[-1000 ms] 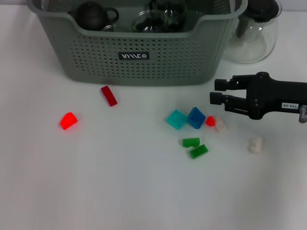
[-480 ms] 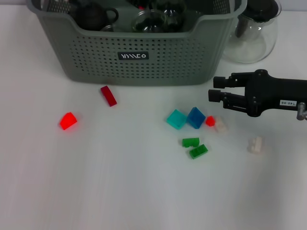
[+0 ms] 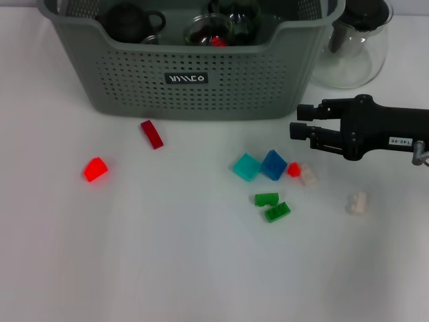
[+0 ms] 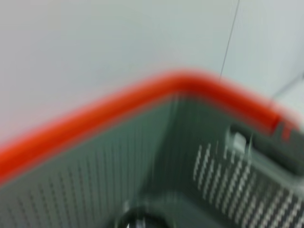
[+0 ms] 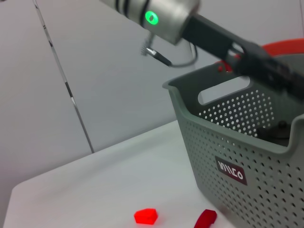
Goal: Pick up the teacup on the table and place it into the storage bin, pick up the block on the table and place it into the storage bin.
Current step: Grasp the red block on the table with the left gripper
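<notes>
Right end effector (image 3: 299, 123) hangs over the desk (image 3: 167, 268), right of the storage bin (image 3: 194, 74) and just above the block cluster. Its two fingers look set a little apart with nothing between them: empty, touching nothing.

Left end effector: not in the head view. In the right wrist view the left arm (image 5: 213, 33) reaches over the bin's far rim; fingers not visible, so I cannot tell their state. The left wrist view only shows bin wall and an orange edge, blurred.

Bin already holds a dark teapot (image 3: 131, 21), glassware (image 3: 209, 28) and a small red piece (image 3: 218, 41). No teacup visible on the desk, so I judge the cup half done and blocks are what's left.

Blocks on the desk:
- small red block (image 3: 293, 169) and pale block (image 3: 308, 176), nearest the right end effector, touching or nearly so
- blue block (image 3: 273, 164) and teal block (image 3: 247, 167), side by side
- two green blocks (image 3: 271, 206)
- another pale block (image 3: 357, 203), apart to the right
- dark red bar (image 3: 152, 134) and bright red wedge (image 3: 95, 169), on the left

For the next pick I'd take the small red one: come straight down, line the fingers up so the pale neighbour stays outside them, close only once low enough. Risk: nudging the neighbours.
</notes>
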Controlling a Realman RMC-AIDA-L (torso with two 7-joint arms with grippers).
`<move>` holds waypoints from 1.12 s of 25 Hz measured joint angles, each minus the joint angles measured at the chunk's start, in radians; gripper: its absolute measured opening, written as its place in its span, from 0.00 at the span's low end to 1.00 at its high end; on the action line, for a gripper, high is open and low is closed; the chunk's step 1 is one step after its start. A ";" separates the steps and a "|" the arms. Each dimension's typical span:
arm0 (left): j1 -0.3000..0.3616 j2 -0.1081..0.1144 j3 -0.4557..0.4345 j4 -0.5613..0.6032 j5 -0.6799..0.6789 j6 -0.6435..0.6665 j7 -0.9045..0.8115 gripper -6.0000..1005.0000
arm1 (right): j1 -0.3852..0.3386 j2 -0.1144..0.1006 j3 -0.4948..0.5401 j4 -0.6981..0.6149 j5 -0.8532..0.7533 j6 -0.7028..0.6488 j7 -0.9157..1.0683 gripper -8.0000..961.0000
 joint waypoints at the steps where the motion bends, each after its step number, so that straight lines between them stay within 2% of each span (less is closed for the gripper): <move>1: 0.041 -0.011 -0.016 0.057 -0.049 0.016 0.023 0.49 | 0.000 0.000 0.000 0.000 0.000 -0.001 0.001 0.45; 3: 0.167 -0.036 -0.068 0.225 -0.234 0.076 0.122 0.51 | 0.000 0.000 0.000 0.000 0.001 0.000 0.003 0.45; 4: 0.204 -0.041 -0.084 0.262 -0.308 0.104 0.162 0.52 | 0.000 0.000 0.000 0.000 0.002 -0.001 0.003 0.45; 5: 0.285 -0.047 -0.118 0.321 -0.446 0.172 0.238 0.54 | 0.000 0.000 0.000 0.000 0.002 0.000 0.004 0.45; 8: 0.417 -0.055 -0.235 0.348 -0.685 0.381 0.402 0.57 | 0.000 0.000 0.000 0.000 0.001 0.001 0.004 0.45; 9: 0.428 -0.056 -0.256 0.341 -0.702 0.412 0.424 0.58 | 0.000 0.000 0.000 0.000 0.002 0.001 0.004 0.45; 10: 0.468 -0.060 -0.340 0.300 -0.741 0.525 0.518 0.58 | 0.000 0.000 0.000 0.000 0.002 0.001 0.004 0.45; 13: 0.528 -0.063 -0.461 0.180 -0.709 0.692 0.755 0.58 | 0.000 -0.001 0.001 0.000 0.001 0.001 0.004 0.45; 17: 0.596 -0.069 -0.570 -0.009 -0.553 0.721 1.048 0.58 | 0.000 -0.001 0.002 0.000 0.002 0.001 0.004 0.45; 22: 0.616 -0.065 -0.696 -0.275 -0.351 0.602 1.311 0.58 | 0.003 0.000 0.003 0.000 0.001 0.007 0.012 0.45; 28: 0.614 -0.064 -0.719 -0.409 -0.294 0.403 1.432 0.58 | 0.004 0.000 0.002 0.000 0.001 0.009 0.015 0.45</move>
